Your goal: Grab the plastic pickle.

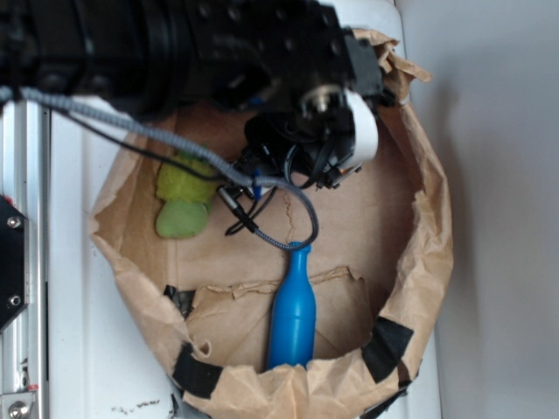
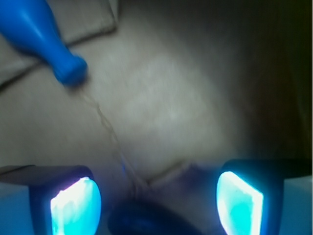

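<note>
In the wrist view my gripper (image 2: pixel 156 198) is open, its two glowing cyan pads (image 2: pixel 76 208) far apart. Between them, at the bottom edge, lies a blurred, dark, rounded oblong, the plastic pickle (image 2: pixel 146 220); no pad touches it. From the exterior view the gripper (image 1: pixel 297 166) hangs low over the brown paper floor near the back of the bag, and the arm hides the pickle there.
A blue plastic bottle (image 1: pixel 291 314) lies near the front wall with its neck toward the gripper; its neck end (image 2: pixel 68 68) shows in the wrist view. A fuzzy light-green plush toy (image 1: pixel 183 196) sits at the left. A crumpled paper bag wall (image 1: pixel 428 253) rings everything.
</note>
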`<state>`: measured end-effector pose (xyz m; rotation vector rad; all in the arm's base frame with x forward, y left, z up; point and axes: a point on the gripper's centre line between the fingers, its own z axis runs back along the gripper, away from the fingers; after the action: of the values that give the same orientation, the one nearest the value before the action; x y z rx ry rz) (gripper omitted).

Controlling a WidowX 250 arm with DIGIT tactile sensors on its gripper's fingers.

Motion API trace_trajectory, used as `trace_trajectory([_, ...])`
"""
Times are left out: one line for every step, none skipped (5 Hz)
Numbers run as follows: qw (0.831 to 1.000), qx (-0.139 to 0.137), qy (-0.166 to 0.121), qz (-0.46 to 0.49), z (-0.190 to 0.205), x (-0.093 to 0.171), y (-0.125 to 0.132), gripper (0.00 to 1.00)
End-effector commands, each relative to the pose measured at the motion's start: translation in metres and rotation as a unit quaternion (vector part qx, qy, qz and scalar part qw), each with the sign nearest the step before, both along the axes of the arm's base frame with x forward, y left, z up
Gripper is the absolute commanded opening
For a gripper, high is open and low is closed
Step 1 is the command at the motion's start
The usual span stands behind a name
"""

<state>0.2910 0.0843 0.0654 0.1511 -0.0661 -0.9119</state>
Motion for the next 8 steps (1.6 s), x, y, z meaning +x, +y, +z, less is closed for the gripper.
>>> trace_trajectory([0.999, 0.027, -0.008, -0.018, 0.010, 0.009, 0.007, 1.00])
trace_trajectory([1.000, 0.003, 0.008, -0.021, 0.012, 0.008, 0.027, 1.00])
trace_trajectory([1.000, -0.007, 0.008, -0.022, 0.014, 0.007, 0.037, 1.00])
trace_trajectory([1.000, -0.007, 0.007, -0.022, 0.014, 0.010, 0.042, 1.00])
trace_trajectory([0.999, -0.005, 0.017, -0.028, 0.015, 0.008, 0.049, 1.00])
trace_trajectory([0.999, -0.008, 0.011, -0.037, 0.015, 0.004, 0.054, 1.00])
trace_trajectory([0.999, 0.005, 0.002, -0.045, 0.001, 0.005, 0.054, 1.00])
trace_trajectory([0.998, 0.014, -0.010, -0.053, -0.010, 0.006, 0.055, 1.00])
